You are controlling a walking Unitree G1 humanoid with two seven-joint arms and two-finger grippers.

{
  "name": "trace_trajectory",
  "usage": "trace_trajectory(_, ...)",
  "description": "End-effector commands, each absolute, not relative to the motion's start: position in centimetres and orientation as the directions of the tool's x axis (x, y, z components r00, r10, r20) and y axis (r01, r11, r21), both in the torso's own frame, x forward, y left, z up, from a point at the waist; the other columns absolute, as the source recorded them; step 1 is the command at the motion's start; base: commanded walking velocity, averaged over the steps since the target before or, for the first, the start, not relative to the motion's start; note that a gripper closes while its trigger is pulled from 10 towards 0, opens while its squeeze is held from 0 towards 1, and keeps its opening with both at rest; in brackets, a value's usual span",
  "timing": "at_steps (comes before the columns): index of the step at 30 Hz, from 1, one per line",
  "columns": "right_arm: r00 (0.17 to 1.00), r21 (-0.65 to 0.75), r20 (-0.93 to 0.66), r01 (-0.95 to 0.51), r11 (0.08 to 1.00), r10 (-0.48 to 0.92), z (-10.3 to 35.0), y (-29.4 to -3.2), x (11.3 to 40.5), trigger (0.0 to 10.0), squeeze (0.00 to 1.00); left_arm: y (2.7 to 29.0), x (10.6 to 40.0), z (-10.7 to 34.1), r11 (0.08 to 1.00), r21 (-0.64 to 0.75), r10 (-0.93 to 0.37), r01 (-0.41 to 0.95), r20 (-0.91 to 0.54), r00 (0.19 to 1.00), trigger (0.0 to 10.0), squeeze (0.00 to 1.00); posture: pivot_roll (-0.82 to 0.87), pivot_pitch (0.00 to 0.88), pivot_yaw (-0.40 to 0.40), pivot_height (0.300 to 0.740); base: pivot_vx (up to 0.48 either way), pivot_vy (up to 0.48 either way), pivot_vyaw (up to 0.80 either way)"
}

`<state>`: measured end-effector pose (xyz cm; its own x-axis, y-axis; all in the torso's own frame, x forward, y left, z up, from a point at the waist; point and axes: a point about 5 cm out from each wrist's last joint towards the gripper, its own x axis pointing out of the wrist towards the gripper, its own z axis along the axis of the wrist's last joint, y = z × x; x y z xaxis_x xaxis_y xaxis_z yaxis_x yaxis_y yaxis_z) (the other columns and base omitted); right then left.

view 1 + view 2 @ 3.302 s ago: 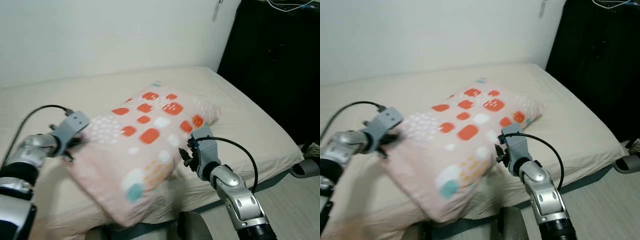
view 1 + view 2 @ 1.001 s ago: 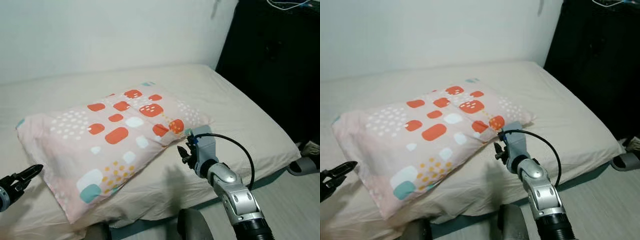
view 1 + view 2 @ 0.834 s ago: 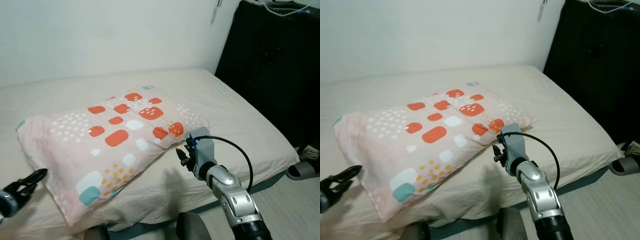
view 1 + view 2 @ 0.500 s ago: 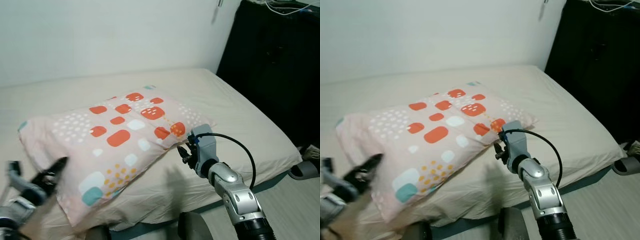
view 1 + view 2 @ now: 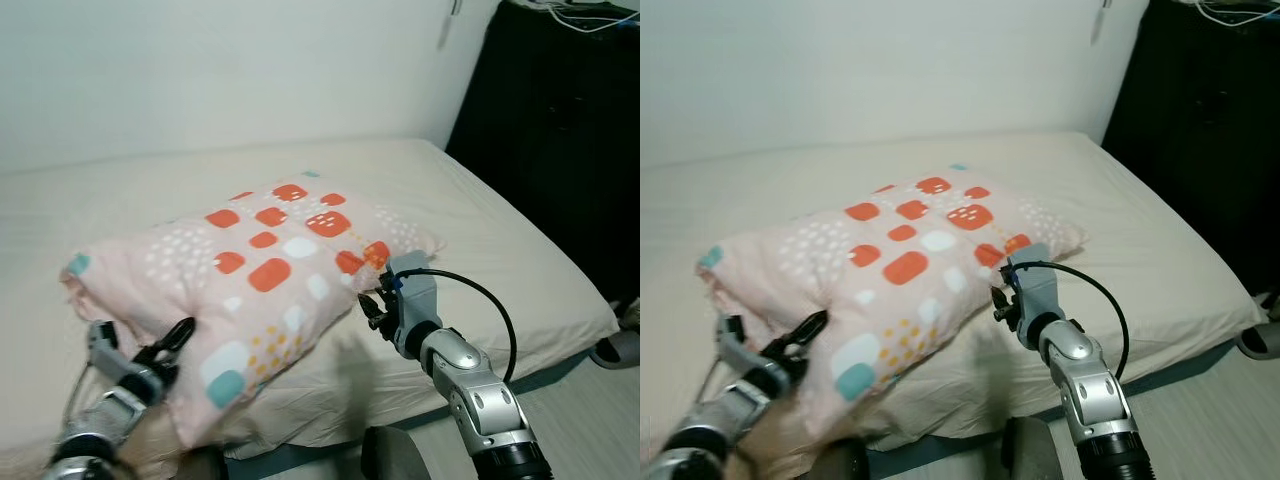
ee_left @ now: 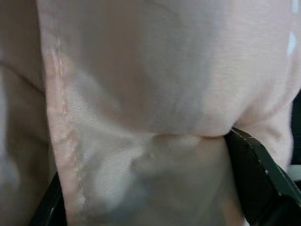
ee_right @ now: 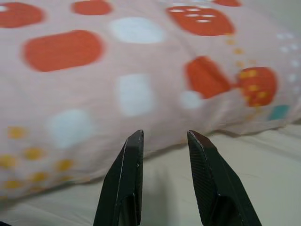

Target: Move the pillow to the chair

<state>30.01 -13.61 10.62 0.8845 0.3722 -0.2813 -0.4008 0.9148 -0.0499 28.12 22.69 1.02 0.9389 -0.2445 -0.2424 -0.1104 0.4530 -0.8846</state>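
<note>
While the pillow [image 5: 270,275] lies flat at the centre of the frame on the bed [image 5: 520,270], seat both grips before lifting. The left gripper [image 5: 140,350], lower left, has its fingers spread around the pillow's near corner, apparently with fabric between them. The right gripper [image 7: 164,176] stands spread just short of the opposite edge. Open floor [image 5: 590,400] lies lower right, beyond the mattress edge.

Matt printed cloth covers the pillow [image 5: 270,270]; the bed sheet [image 5: 500,250] is smooth fabric.
</note>
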Motion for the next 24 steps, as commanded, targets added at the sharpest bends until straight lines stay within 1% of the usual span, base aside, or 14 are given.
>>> trace_trajectory(1, 0.88, -0.045, -0.29, -0.405, 0.913, 0.376, 10.6, -13.4, 30.0, 10.0, 0.0, 21.6, 28.9, 1.4, 0.433, -0.894, -0.242, -0.111, -0.234, 0.942, 10.0, 0.0, -0.02, 0.054, -0.074, 0.578, 0.0, 0.0, 0.0)
trace_trajectory(6, 0.88, -0.047, -0.291, -0.404, 0.913, 0.375, 10.6, -13.4, 30.1, 10.0, 0.0, 21.0, 29.6, 1.9, 0.449, -0.888, -0.225, -0.104, -0.225, 0.948, 10.0, 0.0, -0.02, 0.056, -0.073, 0.578, 0.0, 0.0, 0.0)
trace_trajectory(9, 0.883, -0.043, -0.291, -0.396, 0.917, 0.367, 10.6, -13.5, 30.1, 10.0, 0.0, 20.7, 30.4, 2.7, 0.426, -0.901, -0.2, -0.085, -0.185, 0.962, 10.0, 0.0, -0.02, 0.057, -0.071, 0.578, 0.0, 0.0, 0.0)
trace_trajectory(11, 0.885, -0.041, -0.291, -0.391, 0.92, 0.363, 10.5, -13.5, 30.2, 10.0, 0.0, 20.9, 30.8, 3.1, 0.389, -0.916, -0.181, -0.092, -0.174, 0.968, 0.0, 0.0, -0.02, 0.059, -0.07, 0.578, 0.0, 0.0, 0.0)
trace_trajectory(15, 0.886, -0.039, -0.29, -0.39, 0.92, 0.363, 10.6, -13.4, 30.2, 10.0, 0.0, 20.8, 31.0, 3.5, 0.41, -0.908, -0.179, -0.082, -0.169, 0.969, 0.0, 0.0, -0.02, 0.061, -0.068, 0.578, 0.0, 0.0, 0.0)
trace_trajectory(17, 0.886, -0.038, -0.289, -0.39, 0.92, 0.363, 10.6, -13.4, 30.2, 10.0, 0.0, 20.7, 31.0, 3.5, 0.452, -0.888, -0.179, -0.088, -0.187, 0.966, 0.0, 0.0, -0.02, 0.061, -0.068, 0.578, 0.0, 0.0, 0.0)
trace_trajectory(19, 0.886, -0.039, -0.289, -0.389, 0.92, 0.362, 10.6, -13.4, 30.2, 10.0, 0.0, 20.1, 31.0, 3.3, 0.574, -0.816, -0.22, -0.059, -0.224, 0.949, 0.0, 0.0, -0.02, 0.062, -0.068, 0.578, 0.0, 0.0, 0.0)
trace_trajectory(20, 0.886, -0.039, -0.289, -0.389, 0.92, 0.362, 10.6, -13.4, 30.2, 10.0, 0.0, 20.1, 31.0, 3.3, 0.574, -0.816, -0.22, -0.059, -0.224, 0.949, 0.0, 0.0, -0.02, 0.062, -0.068, 0.578, 0.0, 0.0, 0.0)
trace_trajectory(22, 0.886, -0.041, -0.289, -0.389, 0.92, 0.362, 10.6, -13.4, 30.2, 10.0, 0.0, 19.5, 30.8, 3.2, 0.645, -0.764, -0.255, -0.025, -0.246, 0.935, 0.0, 0.0, -0.02, 0.063, -0.069, 0.578, 0.0, 0.0, 0.0)
trace_trajectory(23, 0.886, -0.041, -0.289, -0.389, 0.92, 0.362, 10.6, -13.4, 30.2, 10.0, 0.0, 19.5, 30.8, 3.2, 0.645, -0.764, -0.255, -0.025, -0.246, 0.935, 0.0, 0.0, -0.02, 0.063, -0.069, 0.578, 0.0, 0.0, 0.0)
trace_trajectory(24, 0.887, -0.043, -0.289, -0.388, 0.92, 0.361, 10.6, -13.4, 30.3, 10.0, 0.0, 19.4, 30.8, 3.1, 0.665, -0.746, -0.264, -0.015, -0.254, 0.931, 0.0, 0.0, -0.01, 0.063, -0.07, 0.578, 0.0, 0.0, 0.0)
